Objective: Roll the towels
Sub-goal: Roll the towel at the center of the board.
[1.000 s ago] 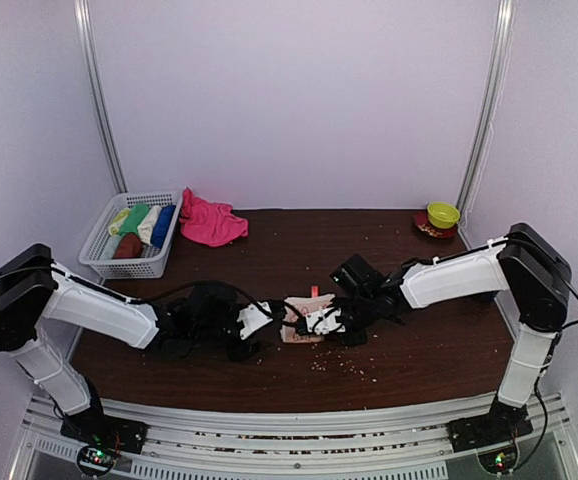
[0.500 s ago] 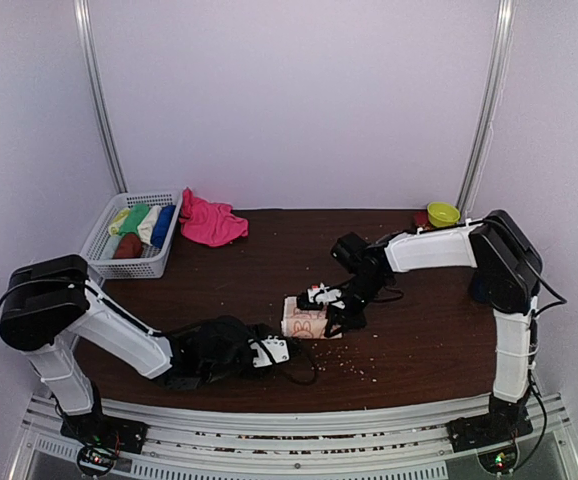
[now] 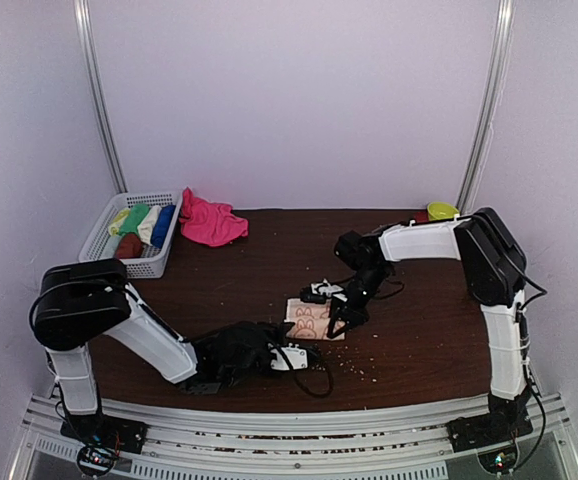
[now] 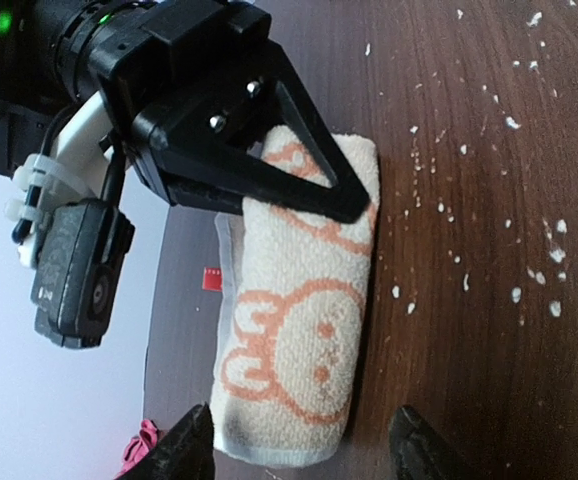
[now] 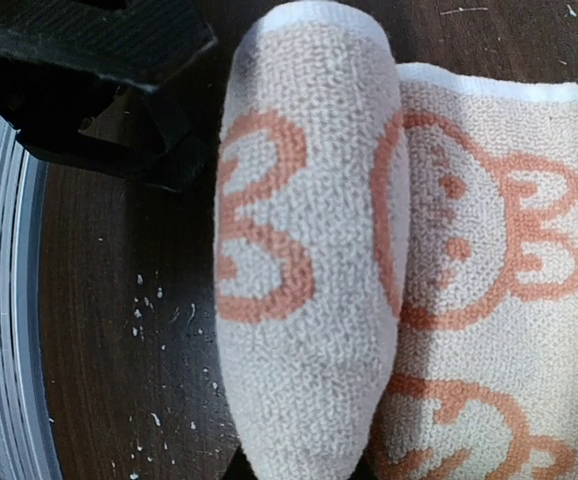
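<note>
Pinching the cartoon-printed peach towel point(image 4: 304, 330), right gripper point(image 3: 343, 312) is closed; left gripper point(image 4: 297, 458) gapes empty.

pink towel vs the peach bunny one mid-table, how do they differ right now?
Print: pink towel is plain, peach towel has orange bunnies. Shape: pink towel is crumpled in a heap, peach towel is partly rolled, the rest flat. Place: pink towel lies by the basket, untouched; peach towel is mid-table under the right tool. Both rest on the table.

White mesh basket point(image 3: 104, 262) at far-left corner of dark table point(image 3: 269, 255), yellow-green bowl point(image 3: 442, 211) at far right, pale crumbs point(image 3: 357, 369) scattered near front.
</note>
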Tool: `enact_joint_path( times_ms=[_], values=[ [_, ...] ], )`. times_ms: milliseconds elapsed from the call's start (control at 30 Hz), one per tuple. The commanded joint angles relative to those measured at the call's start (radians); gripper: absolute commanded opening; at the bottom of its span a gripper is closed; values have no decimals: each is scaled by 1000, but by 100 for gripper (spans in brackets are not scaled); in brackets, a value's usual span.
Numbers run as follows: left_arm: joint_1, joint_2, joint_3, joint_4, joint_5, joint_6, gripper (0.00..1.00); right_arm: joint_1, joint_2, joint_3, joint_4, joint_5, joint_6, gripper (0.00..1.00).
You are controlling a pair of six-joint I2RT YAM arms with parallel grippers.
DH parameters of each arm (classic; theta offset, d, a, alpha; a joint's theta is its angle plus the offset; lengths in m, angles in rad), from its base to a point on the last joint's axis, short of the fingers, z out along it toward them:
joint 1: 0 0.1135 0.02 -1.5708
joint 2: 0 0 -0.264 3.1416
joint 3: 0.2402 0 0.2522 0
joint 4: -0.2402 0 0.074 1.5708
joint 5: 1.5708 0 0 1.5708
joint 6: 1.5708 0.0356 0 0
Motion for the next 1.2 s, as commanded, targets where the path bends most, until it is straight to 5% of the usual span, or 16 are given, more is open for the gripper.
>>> enact_joint_path(
  times_ms=[0,433,733,767,1167],
  values=[
    [-6,51,60,40,-23,71,61,1,86,-27,-143,104,-7,3],
    [-6,126,137,-114,-59,77,53,0,122,5,-256,79,-92,4],
    [-8,148,168,-188,-37,90,6,0,137,23,-290,81,-112,5],
    [-10,146,174,-212,-30,87,0,0,136,25,-290,83,-110,6],
    [-23,70,239,-578,148,-173,0,-18,-61,-22,-172,186,-76,42]
  ],
)
